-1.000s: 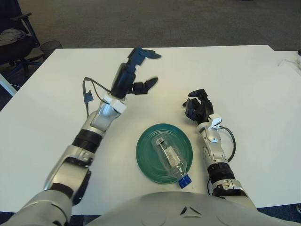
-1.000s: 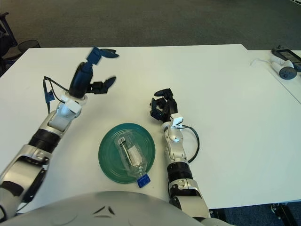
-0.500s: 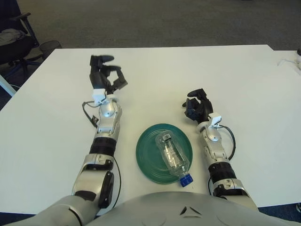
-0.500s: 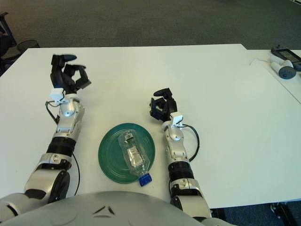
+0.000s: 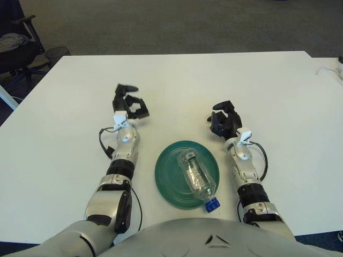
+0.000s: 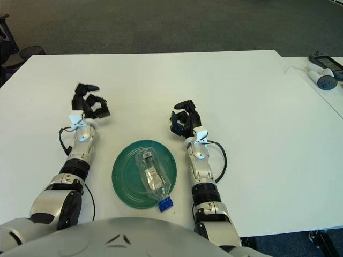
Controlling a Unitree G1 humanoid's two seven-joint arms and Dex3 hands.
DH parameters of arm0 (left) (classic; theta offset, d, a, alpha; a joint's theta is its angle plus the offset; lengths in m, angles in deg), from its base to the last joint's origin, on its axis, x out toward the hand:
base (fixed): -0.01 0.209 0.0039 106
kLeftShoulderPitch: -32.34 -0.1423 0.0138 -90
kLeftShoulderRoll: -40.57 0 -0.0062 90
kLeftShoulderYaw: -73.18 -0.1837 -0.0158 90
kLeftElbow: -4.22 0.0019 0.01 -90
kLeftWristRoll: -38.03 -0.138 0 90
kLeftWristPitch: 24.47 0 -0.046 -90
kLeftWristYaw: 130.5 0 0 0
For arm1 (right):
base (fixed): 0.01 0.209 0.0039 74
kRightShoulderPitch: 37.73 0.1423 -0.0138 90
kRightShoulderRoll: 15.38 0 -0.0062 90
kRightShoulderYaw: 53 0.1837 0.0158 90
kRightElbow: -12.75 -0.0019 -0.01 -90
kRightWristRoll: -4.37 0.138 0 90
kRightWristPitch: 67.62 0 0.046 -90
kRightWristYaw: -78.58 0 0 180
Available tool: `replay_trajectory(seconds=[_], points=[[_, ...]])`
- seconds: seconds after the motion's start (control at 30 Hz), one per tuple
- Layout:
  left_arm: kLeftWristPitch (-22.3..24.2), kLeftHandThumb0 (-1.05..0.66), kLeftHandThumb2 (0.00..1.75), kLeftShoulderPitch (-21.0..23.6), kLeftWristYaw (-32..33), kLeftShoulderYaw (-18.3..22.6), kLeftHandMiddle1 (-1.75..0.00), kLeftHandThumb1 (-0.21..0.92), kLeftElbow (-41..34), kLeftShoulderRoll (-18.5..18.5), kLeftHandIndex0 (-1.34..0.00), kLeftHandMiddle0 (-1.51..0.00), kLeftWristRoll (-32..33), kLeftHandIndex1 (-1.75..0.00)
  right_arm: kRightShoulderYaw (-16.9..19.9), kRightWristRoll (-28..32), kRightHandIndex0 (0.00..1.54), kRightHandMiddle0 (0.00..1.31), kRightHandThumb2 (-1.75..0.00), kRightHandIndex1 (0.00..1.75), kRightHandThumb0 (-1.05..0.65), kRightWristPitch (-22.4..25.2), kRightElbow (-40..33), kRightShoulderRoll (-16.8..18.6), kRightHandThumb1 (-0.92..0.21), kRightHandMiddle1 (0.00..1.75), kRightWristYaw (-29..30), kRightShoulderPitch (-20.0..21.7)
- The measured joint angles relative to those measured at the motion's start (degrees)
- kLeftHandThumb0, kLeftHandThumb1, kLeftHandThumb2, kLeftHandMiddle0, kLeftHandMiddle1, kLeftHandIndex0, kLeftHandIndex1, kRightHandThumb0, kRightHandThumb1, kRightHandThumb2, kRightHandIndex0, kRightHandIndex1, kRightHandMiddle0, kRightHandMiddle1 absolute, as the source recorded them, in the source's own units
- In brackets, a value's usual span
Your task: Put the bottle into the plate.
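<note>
A clear plastic bottle (image 5: 196, 176) with a blue cap lies on its side in the green plate (image 5: 167, 176). Its capped end juts over the plate's near rim. My left hand (image 5: 129, 105) shows to the left of the plate, low over the table, fingers loosely curled and holding nothing. My right hand (image 5: 223, 121) shows just right of the plate's far edge, fingers curled and holding nothing. Neither hand touches the bottle or the plate.
The white table (image 5: 177, 80) stretches all round the plate. A dark chair and a bin (image 5: 58, 53) stand beyond the table's far left corner. A white controller and cable (image 6: 322, 75) lie on a neighbouring table at the far right.
My left arm has drawn back from a raised reach over the table and come down beside the plate, its fingers curling in. The bottle, plate and right hand have stayed put.
</note>
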Motion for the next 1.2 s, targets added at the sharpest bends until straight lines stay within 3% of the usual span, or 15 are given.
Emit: replay_trajectory(seconds=[0.3, 0.83, 1.2], points=[[-1.6, 0.00, 1.75, -0.1, -1.3, 1.2, -1.68, -0.08, 3.4, 1.1, -0.69, -0.92, -0.7, -1.75, 0.1, -0.1, 0.47, 0.25, -1.02, 1.65, -0.01, 0.7, -0.2, 0.0, -0.55, 1.75, 0.1, 0.0], [0.3, 0.00, 1.75, -4.7, -6.7, -1.5, -1.64, -0.10, -2.2, 3.6, -0.70, -0.95, -4.4, -1.75, 0.1, -0.3, 0.47, 0.24, -1.03, 1.66, -0.01, 1.5, -0.4, 0.0, -0.54, 1.74, 0.2, 0.1], [-3.3, 0.00, 1.75, -4.7, -8.2, -2.4, -1.59, -0.11, -0.1, 4.9, -0.72, -0.97, -5.1, -1.75, 0.1, -0.3, 0.48, 0.24, -1.03, 1.66, -0.01, 1.6, -0.3, -0.1, -0.54, 1.75, 0.2, 0.3]])
